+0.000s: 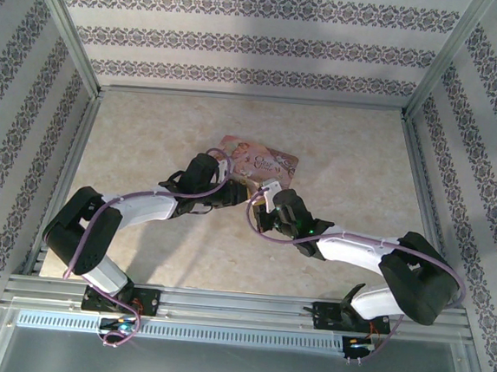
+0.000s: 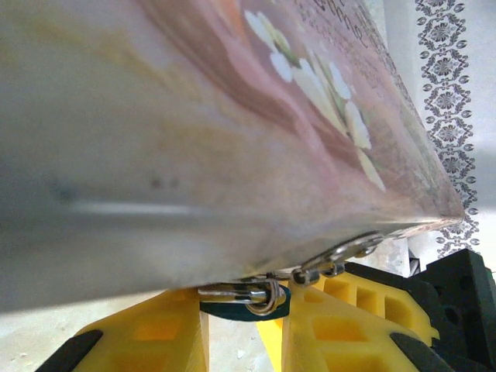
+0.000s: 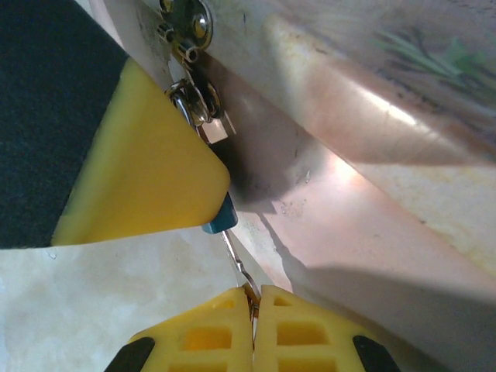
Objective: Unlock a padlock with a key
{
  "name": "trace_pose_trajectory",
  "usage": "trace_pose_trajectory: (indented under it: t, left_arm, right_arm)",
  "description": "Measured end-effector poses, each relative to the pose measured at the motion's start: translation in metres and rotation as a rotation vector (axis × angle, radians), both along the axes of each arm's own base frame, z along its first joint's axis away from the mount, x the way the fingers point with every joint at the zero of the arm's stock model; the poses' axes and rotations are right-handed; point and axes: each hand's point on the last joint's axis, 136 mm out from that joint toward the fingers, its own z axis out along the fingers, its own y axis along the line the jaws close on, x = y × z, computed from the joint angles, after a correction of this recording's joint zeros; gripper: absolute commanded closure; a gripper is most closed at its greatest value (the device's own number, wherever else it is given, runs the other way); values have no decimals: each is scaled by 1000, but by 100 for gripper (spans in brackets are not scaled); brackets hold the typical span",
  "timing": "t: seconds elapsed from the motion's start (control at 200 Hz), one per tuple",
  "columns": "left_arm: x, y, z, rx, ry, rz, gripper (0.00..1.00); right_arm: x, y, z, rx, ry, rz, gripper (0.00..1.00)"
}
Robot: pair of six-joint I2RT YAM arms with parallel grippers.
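Padlock [image 2: 240, 294] seemingly within left hand [image 2: 244, 316]

pink tin [image 2: 232, 116] tight against left gripper [image 2: 244, 322]

Glossy pink tin [image 2: 194, 116], shiny metal padlock [image 3: 203, 112]

Striped floral wallpaper [image 1: 261, 43] on three walls, pale marbled tabletop [image 1: 140, 133] (warmly lit), aluminium frame rails [image 1: 238, 308] along the edges
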Motion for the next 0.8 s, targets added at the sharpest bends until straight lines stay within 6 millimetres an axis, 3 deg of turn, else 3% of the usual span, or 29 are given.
trace_pose_trajectory:
  t: [0.8]
  left_arm:
    - [4, 3, 1, 8, -4, 35, 75]
  right_arm:
    - [3, 8, -2, 52, -18, 24, 100]
